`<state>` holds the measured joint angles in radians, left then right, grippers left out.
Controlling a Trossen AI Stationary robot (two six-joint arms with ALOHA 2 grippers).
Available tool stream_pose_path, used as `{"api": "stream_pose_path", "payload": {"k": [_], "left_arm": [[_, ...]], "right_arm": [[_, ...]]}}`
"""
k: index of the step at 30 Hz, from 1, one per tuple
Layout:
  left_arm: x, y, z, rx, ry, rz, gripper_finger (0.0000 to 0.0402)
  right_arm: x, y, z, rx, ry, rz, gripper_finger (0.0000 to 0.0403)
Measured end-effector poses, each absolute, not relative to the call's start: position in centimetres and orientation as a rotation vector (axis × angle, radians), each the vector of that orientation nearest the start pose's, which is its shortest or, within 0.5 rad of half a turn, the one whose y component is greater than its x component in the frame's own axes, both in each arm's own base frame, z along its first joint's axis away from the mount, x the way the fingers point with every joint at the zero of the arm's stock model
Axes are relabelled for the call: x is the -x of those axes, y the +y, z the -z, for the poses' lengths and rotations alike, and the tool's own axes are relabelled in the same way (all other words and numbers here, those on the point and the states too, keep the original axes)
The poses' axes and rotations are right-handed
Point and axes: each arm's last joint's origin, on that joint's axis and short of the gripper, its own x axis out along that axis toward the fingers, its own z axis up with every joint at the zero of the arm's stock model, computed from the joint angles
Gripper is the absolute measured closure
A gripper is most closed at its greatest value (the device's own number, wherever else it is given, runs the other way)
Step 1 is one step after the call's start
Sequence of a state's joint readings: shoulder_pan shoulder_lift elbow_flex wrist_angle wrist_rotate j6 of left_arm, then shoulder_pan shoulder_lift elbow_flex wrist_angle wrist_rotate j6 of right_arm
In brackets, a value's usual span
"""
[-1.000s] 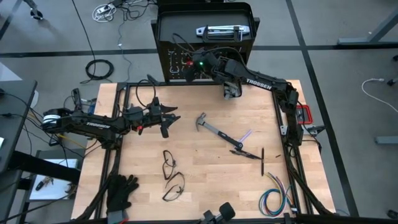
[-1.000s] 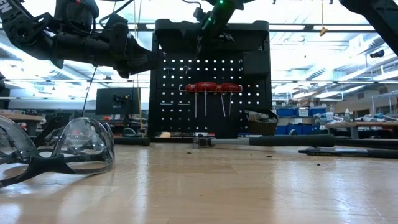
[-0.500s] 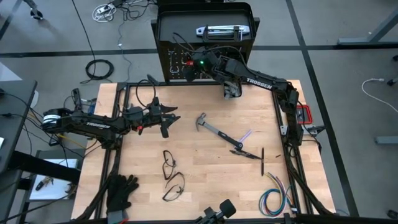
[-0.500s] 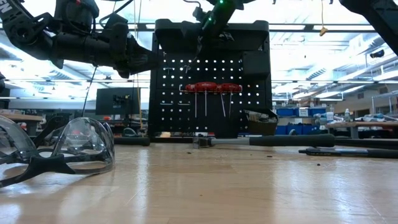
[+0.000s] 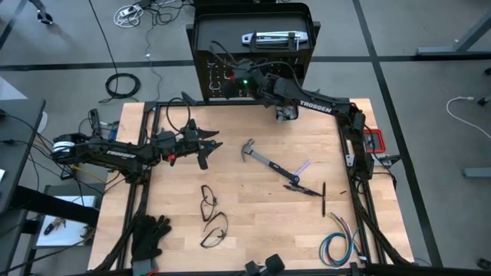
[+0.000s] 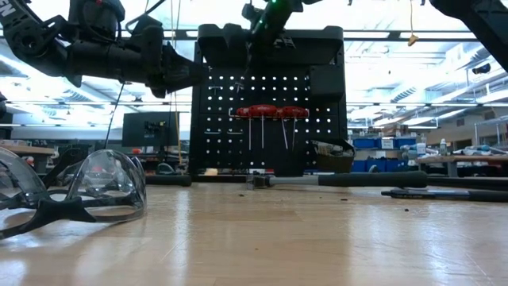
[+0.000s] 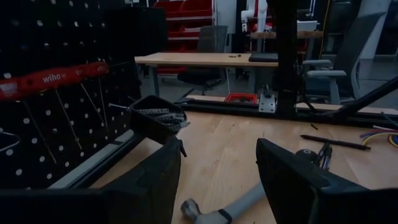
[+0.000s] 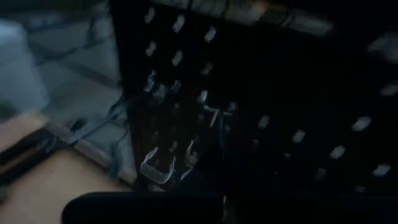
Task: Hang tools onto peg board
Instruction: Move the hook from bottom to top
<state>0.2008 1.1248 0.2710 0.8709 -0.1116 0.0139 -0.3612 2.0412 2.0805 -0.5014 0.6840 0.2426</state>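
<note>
my right gripper (image 5: 230,77) is up against the face of the peg board (image 5: 295,65) at the table's twelve o'clock edge, jaws pressed together; my wrist view is too dark to show whether anything sits between them, only a pale hook (image 8: 158,168) on the perforated panel close ahead. my left gripper (image 5: 213,139) hovers over the table's nine o'clock side with its jaws spread and nothing in them. the hammer (image 5: 268,162) lies flat near the table's centre, at about four o'clock from my left jaws and well apart from them, its head (image 7: 199,211) showing just past my left fingers (image 7: 289,180). red-handled tools (image 6: 270,112) hang in a row on the board, with a small black bin (image 7: 157,116) beside them. a slim black tool (image 5: 323,198) lies beyond the hammer's grip.
</note>
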Motion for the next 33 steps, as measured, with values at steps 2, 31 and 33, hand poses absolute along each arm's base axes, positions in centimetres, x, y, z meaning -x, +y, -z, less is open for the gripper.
{"api": "stream_pose_path", "payload": {"k": [2, 31, 33], "left_arm": [[-20.4, 4.5, -19.8, -0.014, -0.011, -0.312, 0.0195], [-20.4, 4.4, -19.7, 0.004, -0.009, -0.300, 0.0195], [-20.4, 4.4, -19.7, 0.004, -0.007, -0.300, 0.0195]], "right_arm": [[-42.8, -18.1, -36.5, -0.130, 0.358, 1.090, 0.0394], [-44.1, -17.3, -34.5, -0.036, 0.476, 1.044, 0.0395], [-44.1, -17.3, -34.5, -0.004, 0.495, 1.036, 0.0395]]}}
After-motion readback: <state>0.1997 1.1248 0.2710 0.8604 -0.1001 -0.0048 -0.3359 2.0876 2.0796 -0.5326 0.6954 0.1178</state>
